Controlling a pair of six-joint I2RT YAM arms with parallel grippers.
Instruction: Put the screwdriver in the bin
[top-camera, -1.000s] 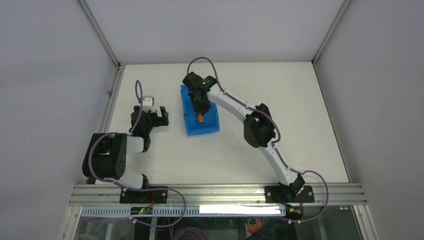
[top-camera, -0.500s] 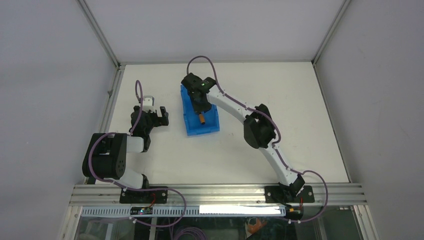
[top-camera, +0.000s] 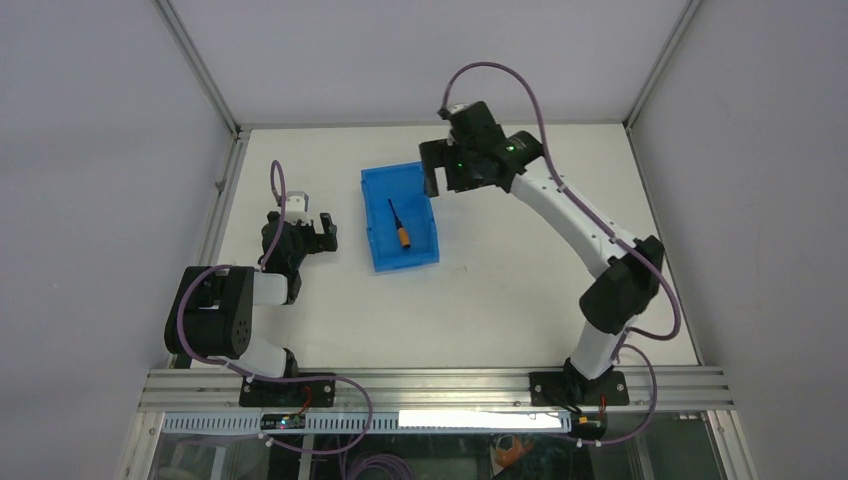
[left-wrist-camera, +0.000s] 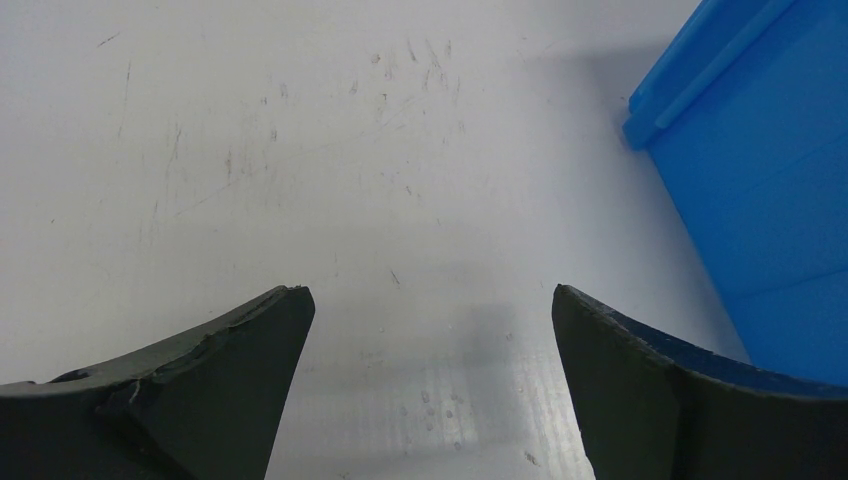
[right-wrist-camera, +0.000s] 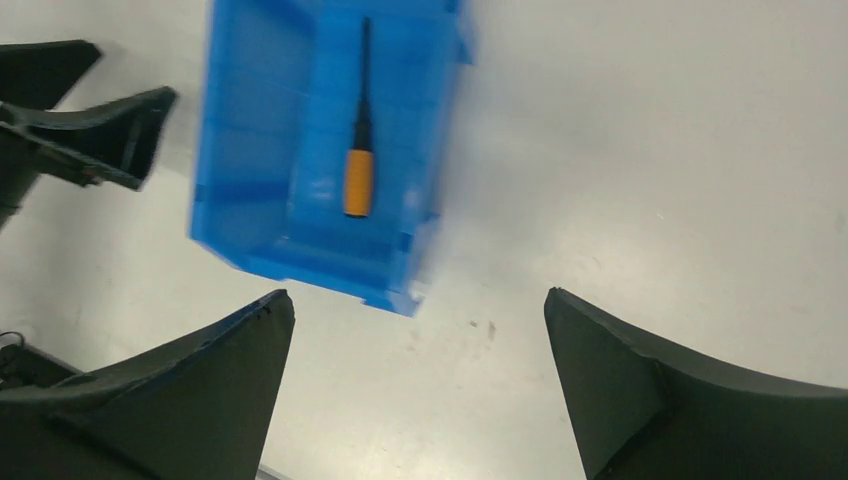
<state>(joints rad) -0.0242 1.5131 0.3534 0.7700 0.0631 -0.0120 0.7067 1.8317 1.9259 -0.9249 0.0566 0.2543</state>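
The screwdriver (top-camera: 398, 222) lies inside the bin (top-camera: 378, 205), long axis running up-down, orange handle lowest; right fingers (right-wrist-camera: 690, 400), at its upper right, gape empty, left fingers (left-wrist-camera: 190, 400) likewise

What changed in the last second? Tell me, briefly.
The right gripper rose out of the bin and withdrew past its far right corner. It is open, and the screwdriver is left lying flat inside. The bin and the open left gripper stayed put.
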